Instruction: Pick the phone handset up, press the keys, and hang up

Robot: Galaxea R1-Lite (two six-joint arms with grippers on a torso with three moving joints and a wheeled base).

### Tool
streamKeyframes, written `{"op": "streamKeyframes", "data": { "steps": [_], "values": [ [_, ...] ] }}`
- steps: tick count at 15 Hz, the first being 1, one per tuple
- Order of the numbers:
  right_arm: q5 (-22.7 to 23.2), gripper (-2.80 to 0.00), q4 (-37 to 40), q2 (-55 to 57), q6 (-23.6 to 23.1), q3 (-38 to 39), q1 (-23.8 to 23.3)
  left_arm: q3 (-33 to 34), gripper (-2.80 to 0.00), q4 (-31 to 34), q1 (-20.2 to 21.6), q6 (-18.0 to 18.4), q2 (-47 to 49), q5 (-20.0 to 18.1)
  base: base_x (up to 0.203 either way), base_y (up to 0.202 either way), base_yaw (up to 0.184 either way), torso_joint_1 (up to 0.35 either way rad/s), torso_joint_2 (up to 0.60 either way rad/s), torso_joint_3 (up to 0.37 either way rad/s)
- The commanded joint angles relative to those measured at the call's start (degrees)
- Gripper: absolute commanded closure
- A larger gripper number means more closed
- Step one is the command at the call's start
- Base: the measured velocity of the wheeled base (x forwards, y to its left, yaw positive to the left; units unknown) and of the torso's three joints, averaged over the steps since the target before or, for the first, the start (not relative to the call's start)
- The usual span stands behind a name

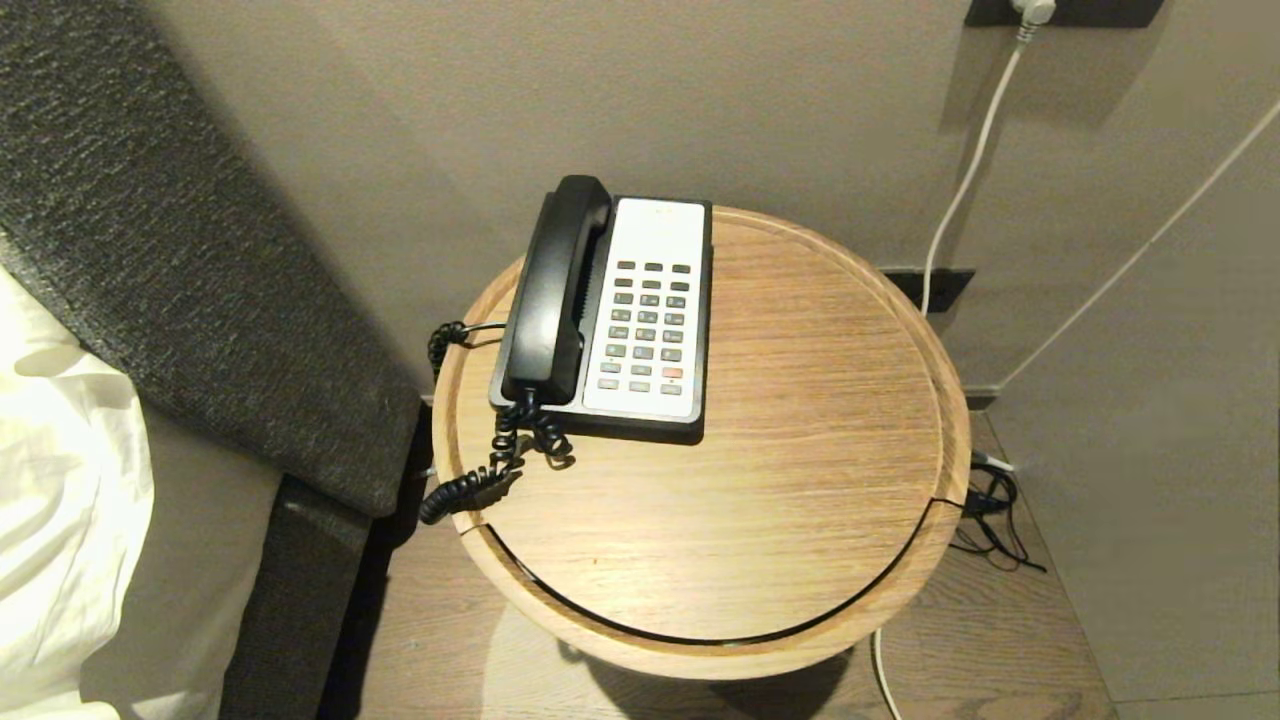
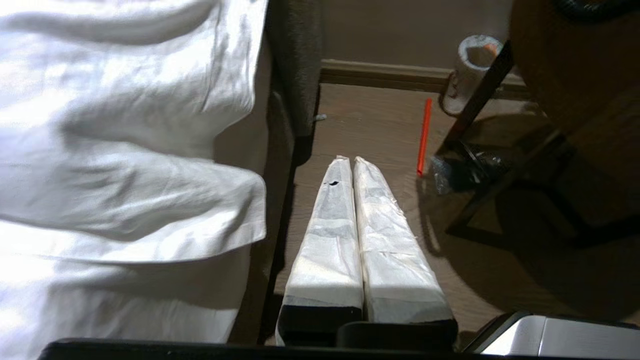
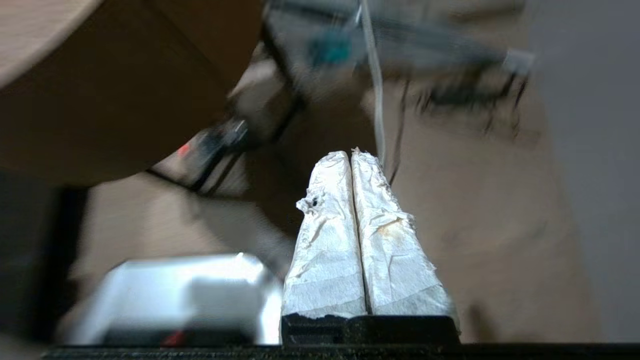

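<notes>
The black phone handset [image 1: 553, 290] lies in its cradle on the left side of the phone base [image 1: 690, 425], its coiled cord [image 1: 490, 462] trailing over the table's near-left rim. The keys [image 1: 648, 327] fill the white faceplate to the handset's right, one of them red. Neither arm shows in the head view. My left gripper [image 2: 350, 160] hangs low beside the bed, shut, its white-wrapped fingers pressed together with nothing between them. Low by the table's underside, my right gripper [image 3: 348, 153] is shut and empty too.
The phone stands on a round wooden table [image 1: 800, 480] against a beige wall. A bed with white sheets [image 1: 60, 480] and a dark headboard [image 1: 200, 270] is at the left. White cables [image 1: 965, 190] hang at the right, with black wires [image 1: 990, 520] on the floor.
</notes>
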Motion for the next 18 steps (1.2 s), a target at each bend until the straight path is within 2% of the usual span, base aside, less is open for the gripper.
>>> {"op": "streamKeyframes", "data": {
  "steps": [1,2,3,5,6,7,9,10,12,15,17,18],
  "values": [
    [-3.1,0.0,-18.2,0.1,-7.4,10.6,0.0,1.2,0.0,-2.1,0.0,1.1,0.1,0.5,0.0,0.0,0.0,0.0,0.0,0.0],
    [-5.1,0.0,-18.9,0.0,-11.2,10.7,0.0,1.5,0.0,-3.5,0.0,1.5,0.0,0.5,0.0,0.0,0.0,0.0,0.0,0.0],
    [-5.5,0.0,-17.3,0.0,-10.7,10.6,0.0,1.4,0.0,-2.7,0.0,1.7,0.0,0.1,0.0,0.0,0.0,0.0,0.0,0.0],
    [-5.2,0.0,-16.6,0.0,-12.8,10.5,0.0,1.7,0.0,-3.2,0.0,6.0,0.0,-1.2,0.0,0.0,0.0,0.0,0.0,0.0],
    [-5.3,0.0,-16.7,0.0,-11.9,10.5,0.0,1.6,0.0,-2.4,0.0,6.2,0.0,-2.4,0.0,0.0,0.0,0.0,0.0,0.0],
    [-5.3,0.0,-16.7,0.0,-9.8,10.5,0.0,1.6,0.0,-2.4,0.0,4.1,0.0,-3.3,0.0,0.0,0.0,0.0,0.0,0.0],
    [-5.4,0.0,-16.8,-0.1,-9.3,10.5,0.0,2.0,0.0,-3.4,0.0,-0.1,0.0,-3.2,0.0,0.0,0.0,0.0,0.0,0.0],
    [-5.4,0.0,-16.8,-0.1,-9.3,10.5,0.0,2.7,0.0,-3.5,0.0,-0.1,0.0,-4.8,0.0,0.0,0.0,0.0,0.0,0.0],
    [-5.4,0.0,-16.8,0.0,-9.4,10.5,0.0,3.9,0.0,-4.1,0.0,2.5,0.0,-6.7,0.0,0.0,0.0,0.0,0.0,0.0],
    [-5.4,0.0,-16.9,-0.1,-9.4,10.5,0.0,3.8,0.0,-4.1,0.0,2.1,0.0,-6.6,0.0,0.0,0.0,0.0,0.0,0.0],
    [-5.4,0.0,-16.8,-0.1,-9.4,10.5,0.0,4.1,0.0,-4.2,0.0,6.8,0.0,-7.1,0.0,0.0,0.0,0.0,0.0,0.0],
    [-5.4,0.0,-16.8,-0.1,-9.4,10.5,0.0,4.2,0.0,-4.3,0.0,6.7,0.0,-7.2,0.0,0.0,0.0,0.0,0.0,0.0]
  ]
}}
